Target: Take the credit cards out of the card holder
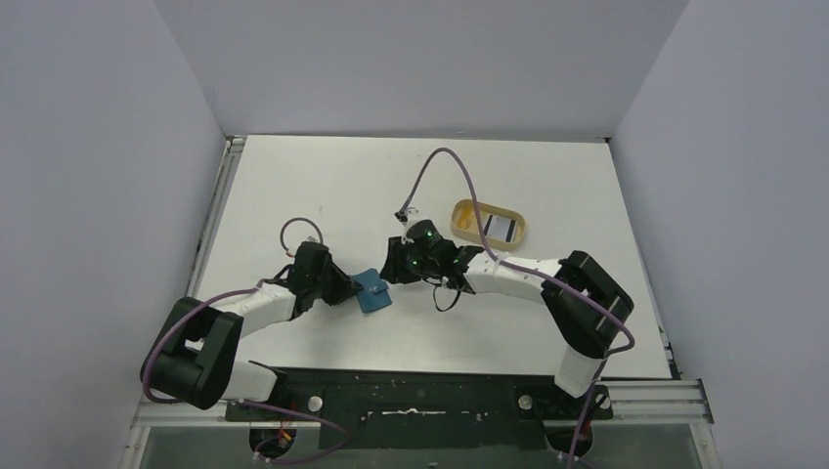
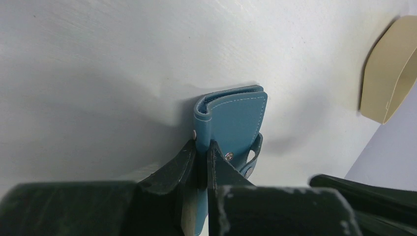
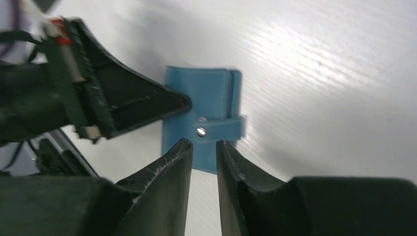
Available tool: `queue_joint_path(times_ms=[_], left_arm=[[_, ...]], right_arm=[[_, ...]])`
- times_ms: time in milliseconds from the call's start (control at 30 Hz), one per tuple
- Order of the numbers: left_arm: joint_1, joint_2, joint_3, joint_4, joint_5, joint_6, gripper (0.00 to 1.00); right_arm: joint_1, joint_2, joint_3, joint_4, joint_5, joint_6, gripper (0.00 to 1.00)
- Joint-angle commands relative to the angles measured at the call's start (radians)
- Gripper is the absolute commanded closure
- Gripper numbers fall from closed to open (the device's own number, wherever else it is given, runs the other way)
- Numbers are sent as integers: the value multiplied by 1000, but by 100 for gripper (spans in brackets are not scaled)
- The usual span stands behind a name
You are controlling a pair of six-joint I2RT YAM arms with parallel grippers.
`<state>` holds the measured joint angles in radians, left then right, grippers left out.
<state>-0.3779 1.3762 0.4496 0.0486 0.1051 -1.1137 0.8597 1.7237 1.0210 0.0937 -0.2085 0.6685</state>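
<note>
The teal card holder [image 1: 372, 290] lies folded on the table between the two arms. My left gripper [image 1: 354, 286] is shut on its left edge; the left wrist view shows the fingertips [image 2: 202, 145] pinching one flap of the card holder [image 2: 236, 123]. My right gripper [image 1: 388, 274] is narrowly open and empty, its tips [image 3: 203, 142] just short of the snap-tab strap [image 3: 216, 129] on the card holder [image 3: 201, 93]. A white credit card with black bands [image 1: 501, 229] lies in the tan tray. No card shows in the card holder.
The tan oval tray [image 1: 459, 217] stands behind the right arm, and its edge also shows in the left wrist view [image 2: 388, 73]. The left gripper's finger [image 3: 147, 105] reaches in from the left of the right wrist view. Purple cables loop over both arms.
</note>
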Motion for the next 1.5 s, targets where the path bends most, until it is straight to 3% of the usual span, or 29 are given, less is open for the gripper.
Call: queue_joint_path(times_ms=[0, 600, 1300, 1467], left_arm=[[-3, 24, -19, -73, -54, 33, 100], [-3, 37, -12, -78, -50, 37, 100], [5, 24, -15, -77, -47, 40, 100], [5, 41, -5, -73, -41, 41, 100]], right_arm=[[11, 39, 17, -132, 39, -59, 74], [69, 159, 158, -172, 40, -115, 75], [47, 30, 29, -25, 77, -108, 77], [42, 67, 48, -38, 57, -110, 77]])
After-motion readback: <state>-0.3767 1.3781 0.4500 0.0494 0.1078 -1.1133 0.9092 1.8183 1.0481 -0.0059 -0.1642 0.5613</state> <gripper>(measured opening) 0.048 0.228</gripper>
